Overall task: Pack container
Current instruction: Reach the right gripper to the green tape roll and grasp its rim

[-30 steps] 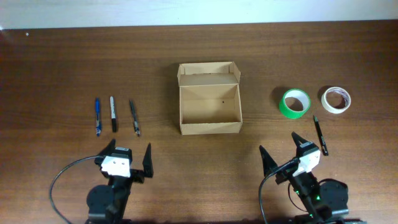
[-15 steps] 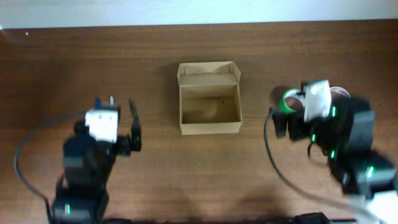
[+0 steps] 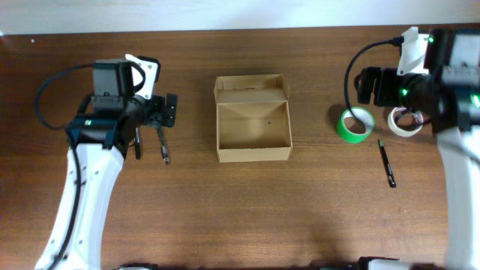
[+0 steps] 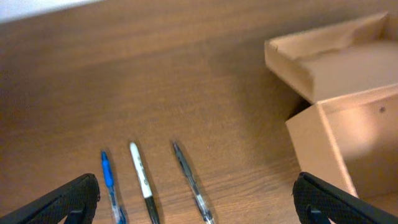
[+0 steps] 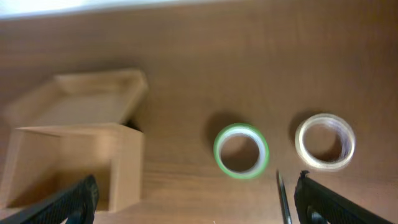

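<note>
The container (image 3: pixel 253 154), a tan cardboard box, stands open and empty mid-table with its flap lid (image 3: pixel 251 88) folded back. It also shows in the left wrist view (image 4: pixel 323 146) and the right wrist view (image 5: pixel 124 165). My left gripper (image 3: pixel 152 116) is open and empty above a blue pen (image 4: pixel 109 186), a white-and-black marker (image 4: pixel 142 180) and a dark pen (image 4: pixel 189 180). My right gripper (image 3: pixel 390 94) is open and empty above a green tape roll (image 3: pixel 345 129) and a whitish tape roll (image 3: pixel 396 129). A black pen (image 3: pixel 387 162) lies just nearer than the tapes.
The green roll (image 5: pixel 242 175), the whitish roll (image 5: pixel 323 164) and the black pen (image 5: pixel 283 199) show in the right wrist view, right of the box. The table's far edge meets a pale wall (image 3: pixel 225 11). Cables hang from both arms.
Both arms rose from the near edge and swung toward the far side. The left gripper now hangs over the pens, the right over the tape rolls. Nothing on the table has moved.
</note>
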Controlling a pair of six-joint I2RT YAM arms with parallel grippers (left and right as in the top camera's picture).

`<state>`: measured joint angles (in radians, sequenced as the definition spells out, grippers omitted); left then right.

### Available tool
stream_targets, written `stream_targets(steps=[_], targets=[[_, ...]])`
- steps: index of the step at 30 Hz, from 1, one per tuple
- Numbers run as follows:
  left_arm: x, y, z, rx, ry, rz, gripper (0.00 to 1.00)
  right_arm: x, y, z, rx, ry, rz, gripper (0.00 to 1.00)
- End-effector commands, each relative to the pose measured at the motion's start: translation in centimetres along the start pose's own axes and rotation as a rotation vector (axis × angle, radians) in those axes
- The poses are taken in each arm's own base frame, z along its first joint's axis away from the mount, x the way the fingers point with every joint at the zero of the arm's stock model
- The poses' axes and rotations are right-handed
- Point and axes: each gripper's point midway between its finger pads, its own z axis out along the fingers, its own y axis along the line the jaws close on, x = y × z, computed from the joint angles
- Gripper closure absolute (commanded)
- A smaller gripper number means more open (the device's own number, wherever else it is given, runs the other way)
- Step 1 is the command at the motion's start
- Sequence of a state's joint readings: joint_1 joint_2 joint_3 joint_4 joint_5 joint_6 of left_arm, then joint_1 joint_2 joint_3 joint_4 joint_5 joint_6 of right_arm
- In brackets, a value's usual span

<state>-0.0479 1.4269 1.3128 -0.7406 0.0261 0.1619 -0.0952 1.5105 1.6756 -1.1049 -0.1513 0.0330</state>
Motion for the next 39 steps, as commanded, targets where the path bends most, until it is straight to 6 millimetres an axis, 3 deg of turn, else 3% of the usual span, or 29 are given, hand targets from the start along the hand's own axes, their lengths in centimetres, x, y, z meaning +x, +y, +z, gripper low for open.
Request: stream_targets(steps=[1,5,12,17,24,31,37,39], targets=[[-0.1,0.1,0.8,0.01,0.016,0.012,0.0,1.1,-2.1,3.2,-0.006,0.096,0.088,0.01],[0.3,0.0,1.6,0.014,0.037,0.011,0.0,2.7,-5.7,6.5,0.066,0.2,0.221,0.0],[0.3,0.0,1.6,0.015,0.039,0.011,0.0,6.0,-10.0,11.3,0.129,0.352,0.395,0.14],[0.3,0.0,1.6,0.015,0.039,0.011,0.0,8.4,-10.1,14.7,0.137,0.46,0.404,0.16],[0.3,0.0,1.6,0.015,0.039,0.011,0.0,10.9,-10.6,17.6,0.166,0.558,0.432,0.17],[0.3,0.0,1.6,0.015,0.039,0.011,0.0,14.9,-10.7,20.7,0.166,0.637,0.44,0.19],[0.3,0.0,1.6,0.015,0.039,0.011,0.0,17.3,-10.5,22.3,0.161,0.644,0.44,0.33],[0.3,0.0,1.6,0.015,0.039,0.011,0.01,17.9,-10.4,22.7,0.158,0.641,0.454,0.51]])
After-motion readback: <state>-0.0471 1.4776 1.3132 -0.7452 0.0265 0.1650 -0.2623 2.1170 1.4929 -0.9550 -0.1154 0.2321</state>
